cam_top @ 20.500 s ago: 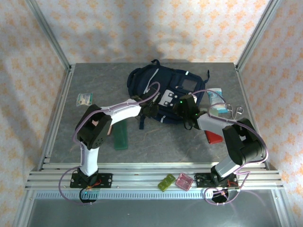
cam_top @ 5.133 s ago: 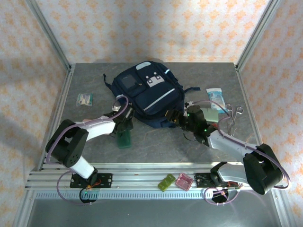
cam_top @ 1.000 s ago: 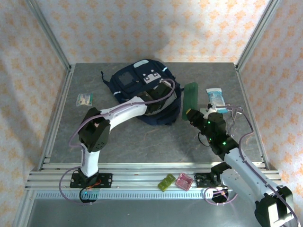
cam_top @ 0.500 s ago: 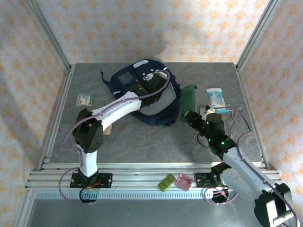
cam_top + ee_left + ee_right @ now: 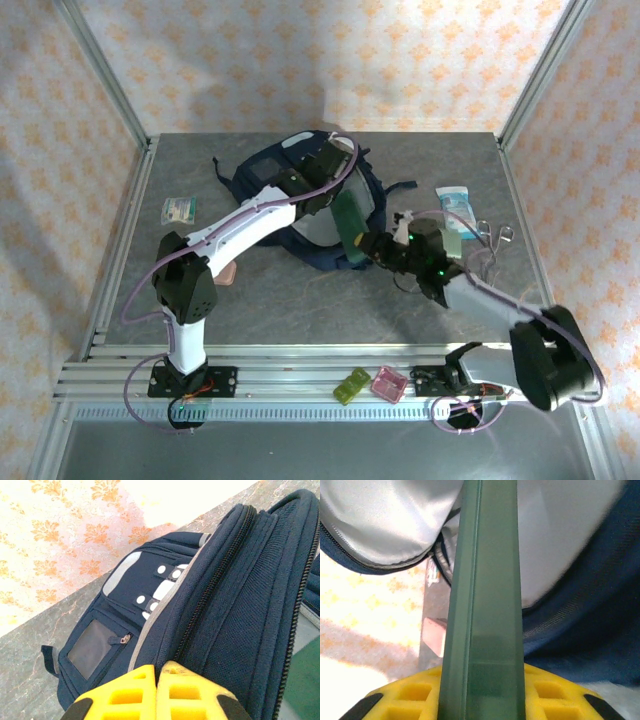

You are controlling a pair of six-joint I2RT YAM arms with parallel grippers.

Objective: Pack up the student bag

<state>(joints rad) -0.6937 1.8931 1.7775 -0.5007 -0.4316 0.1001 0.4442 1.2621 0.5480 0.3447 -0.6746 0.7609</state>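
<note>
Swung left from just right of the bag: green case [image 5: 348, 228] clamped in right gripper [image 5: 372, 248], tip at navy student bag [image 5: 262, 178], grey lining gaping; flap pinched in closed left gripper [image 5: 157, 672].

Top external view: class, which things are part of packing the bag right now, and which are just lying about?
In use: student bag, green case, left end effector, right end effector.
Lying about: small packet, blue-white pack, scissors, green box, pink box.
</note>
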